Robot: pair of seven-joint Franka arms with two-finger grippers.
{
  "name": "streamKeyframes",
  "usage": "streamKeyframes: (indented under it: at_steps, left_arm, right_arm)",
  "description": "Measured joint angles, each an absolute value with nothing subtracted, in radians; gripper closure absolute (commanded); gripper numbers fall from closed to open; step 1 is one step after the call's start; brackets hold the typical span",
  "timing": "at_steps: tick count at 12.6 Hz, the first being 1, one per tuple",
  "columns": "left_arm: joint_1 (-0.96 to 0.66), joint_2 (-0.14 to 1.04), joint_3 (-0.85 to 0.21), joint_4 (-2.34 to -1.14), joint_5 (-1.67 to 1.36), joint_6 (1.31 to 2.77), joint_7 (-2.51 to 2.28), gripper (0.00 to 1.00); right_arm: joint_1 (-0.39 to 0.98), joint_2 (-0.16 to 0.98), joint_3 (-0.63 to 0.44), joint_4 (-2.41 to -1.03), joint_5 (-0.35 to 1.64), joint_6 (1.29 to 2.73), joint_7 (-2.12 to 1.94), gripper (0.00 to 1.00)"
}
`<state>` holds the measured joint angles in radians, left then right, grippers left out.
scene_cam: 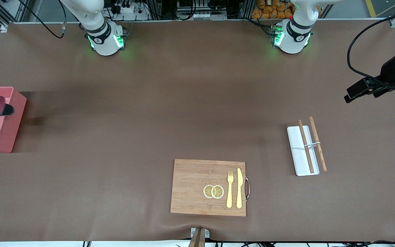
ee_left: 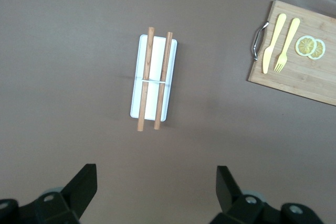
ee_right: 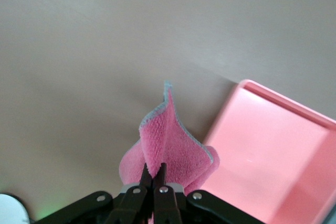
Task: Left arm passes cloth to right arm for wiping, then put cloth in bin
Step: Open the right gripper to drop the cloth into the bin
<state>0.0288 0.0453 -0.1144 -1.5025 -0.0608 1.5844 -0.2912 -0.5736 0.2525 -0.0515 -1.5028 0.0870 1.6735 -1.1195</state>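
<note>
while the cloth (ee_right: 168,145) hangs pinched in the closed fingers of the right gripper (ee_right: 156,184), it sits over the bin (scene_cam: 10,123) at the right arm's end of the table, seemingly above its rim. the left gripper (ee_left: 157,190) waits wide open and empty above the white tray (ee_left: 153,77) with two wooden sticks (ee_left: 163,80).

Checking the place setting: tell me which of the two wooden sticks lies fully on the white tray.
Neither wooden stick lies fully on the white tray; both lie over it, with their ends sticking out past it.
</note>
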Motion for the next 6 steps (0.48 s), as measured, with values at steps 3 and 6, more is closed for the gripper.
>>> streamKeyframes:
  at_steps: [3,6]
  left_arm:
    - [0.027,0.045,-0.115,-1.504,-0.06,1.584,-0.291,0.0]
    - [0.028,0.045,-0.115,-1.504,-0.059,1.584,-0.291,0.0]
  right_arm:
    - [-0.655,0.257,-0.051,-1.492,0.072,1.785,-1.252,1.0]
    - [-0.709,0.285,-0.051,-1.492,0.073,1.834,-1.324,0.0]
